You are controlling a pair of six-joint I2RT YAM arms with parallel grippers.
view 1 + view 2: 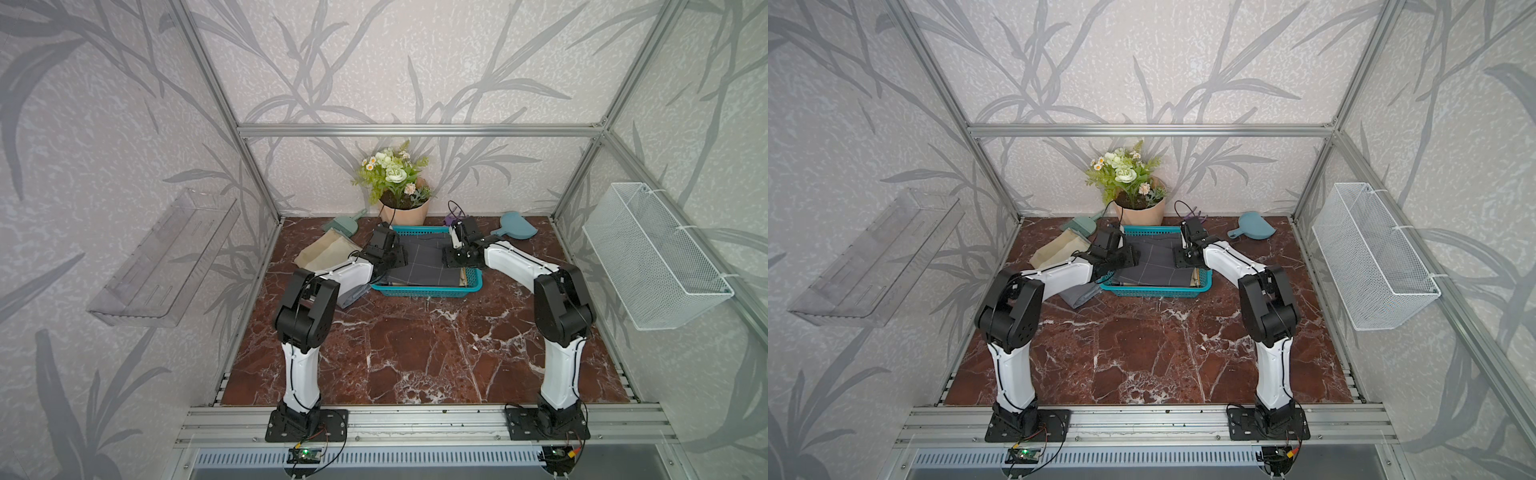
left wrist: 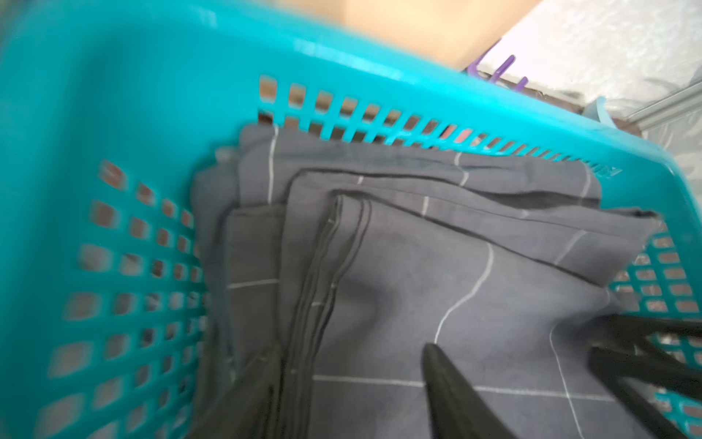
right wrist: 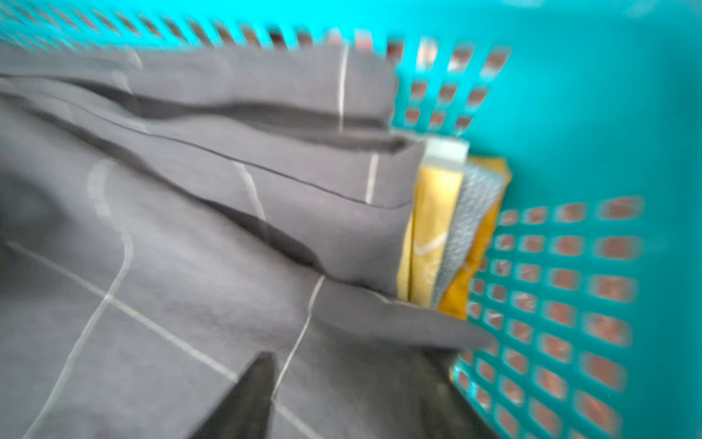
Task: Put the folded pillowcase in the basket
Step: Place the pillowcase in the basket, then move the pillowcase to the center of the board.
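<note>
Two white-and-black arms rise from black base plates on an aluminium rail at the bottom of the frame, over a glossy red-brown marble tabletop [image 1: 415, 353] veined in white.

At the centre of the frame sits one basket [image 1: 428, 289]: teal plastic, rectangular and shallow, with walls that form a lattice of small square holes. Inside it lies the folded pillowcase [image 1: 428, 262], soft dark-grey cloth crossed by thin white grid lines and stacked in several flat layers. At one end, yellow and grey textured fabrics [image 3: 444, 228] show beneath it.

The left end effector [image 2: 351, 347] has its two dark tapered fingers spread well apart just over the pillowcase, clamping nothing. The right end effector [image 3: 347, 357] also stands wide over the grey cloth near a basket wall, gripping nothing. Blur hides whether either one's tips touch.

Left of the basket lie one beige cloth [image 1: 328, 251] and one grey cloth [image 1: 353, 297].

Farther back stand one peach flower pot [image 1: 405, 214], one pale-green scoop [image 1: 343, 224] and one blue dustpan [image 1: 517, 227].

At the left edge hangs one clear plastic shelf tray [image 1: 166, 266]. At the right edge hangs one white wire mesh basket [image 1: 656, 257].
</note>
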